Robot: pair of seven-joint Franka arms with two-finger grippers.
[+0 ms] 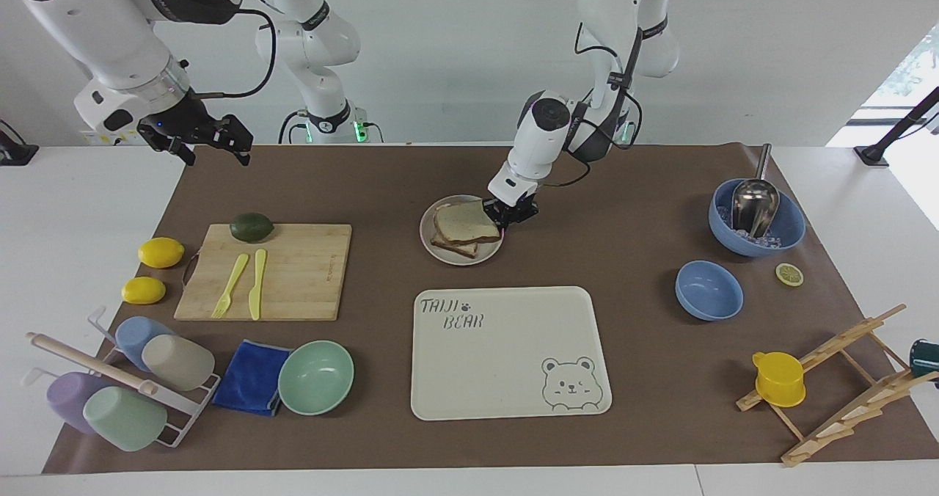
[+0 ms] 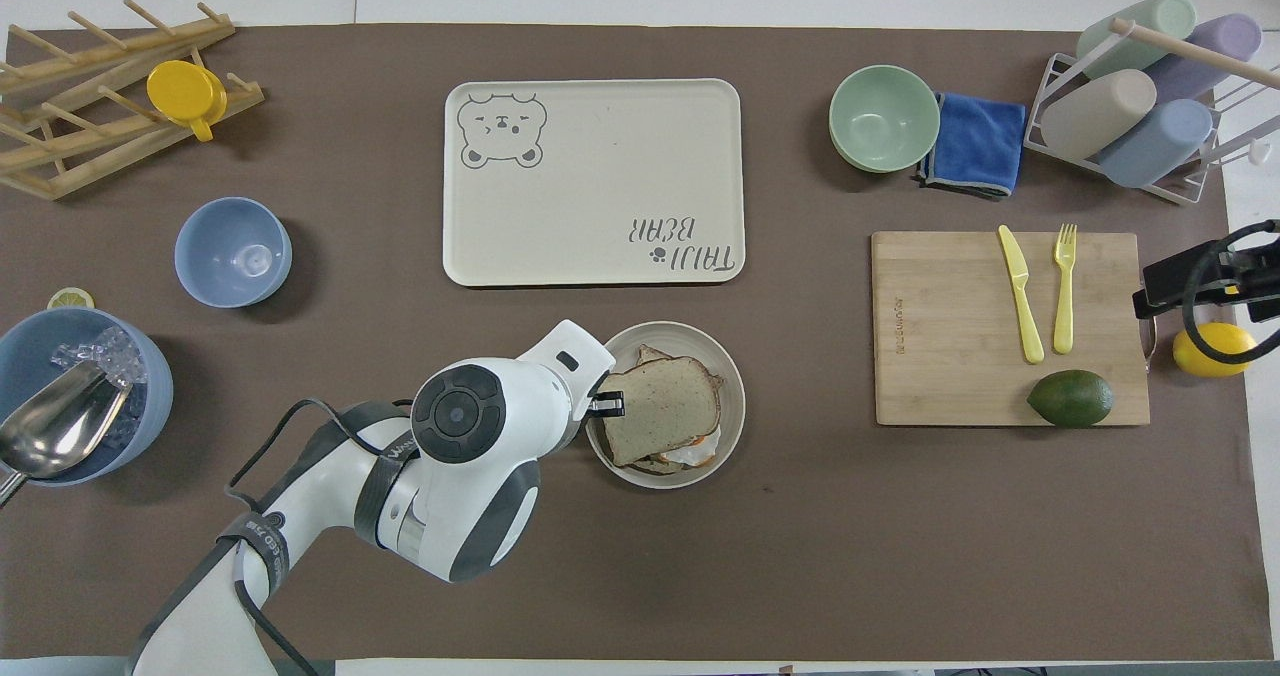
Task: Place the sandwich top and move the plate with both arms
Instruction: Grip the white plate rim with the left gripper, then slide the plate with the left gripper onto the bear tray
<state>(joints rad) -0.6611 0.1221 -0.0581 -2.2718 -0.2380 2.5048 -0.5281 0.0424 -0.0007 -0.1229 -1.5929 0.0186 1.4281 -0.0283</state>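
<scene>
The plate (image 1: 469,258) sits on the brown mat between the robots and the bear-printed tray. The sandwich top (image 1: 462,222) lies on the stacked sandwich on it, with a bit of fried egg showing under it in the overhead view (image 2: 660,408). My left gripper (image 1: 507,213) is shut on the plate's rim (image 2: 735,408) at the edge toward the left arm's end. It also shows in the overhead view (image 2: 608,406). My right gripper (image 1: 216,147) is open and empty, waiting in the air over the mat's edge beside the cutting board.
The cream bear tray (image 1: 506,393) lies farther from the robots than the plate. A cutting board (image 1: 308,276) with avocado, fork and knife lies toward the right arm's end. Two blue bowls (image 1: 708,290) stand toward the left arm's end. A mint bowl (image 1: 315,377) sits by a blue cloth.
</scene>
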